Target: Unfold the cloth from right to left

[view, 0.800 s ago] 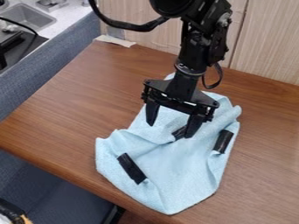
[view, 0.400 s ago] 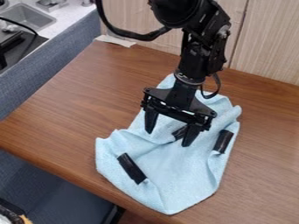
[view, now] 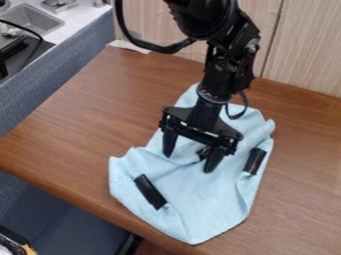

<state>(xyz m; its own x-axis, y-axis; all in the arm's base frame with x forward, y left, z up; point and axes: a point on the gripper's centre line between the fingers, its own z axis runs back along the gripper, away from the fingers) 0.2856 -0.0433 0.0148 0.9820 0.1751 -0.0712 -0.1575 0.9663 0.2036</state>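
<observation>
Because the table (view: pixel 80 124) ends close beside the rumpled cloth (view: pixel 206 204) lying on it, I judge a long drag could carry fabric over. Gripper (view: pixel 189 162) released, fingers apart at the cloth's middle. Risk: closing too deep there would bunch several folds; too shallow, slip off the cloth's black strip (view: pixel 202 153).
</observation>
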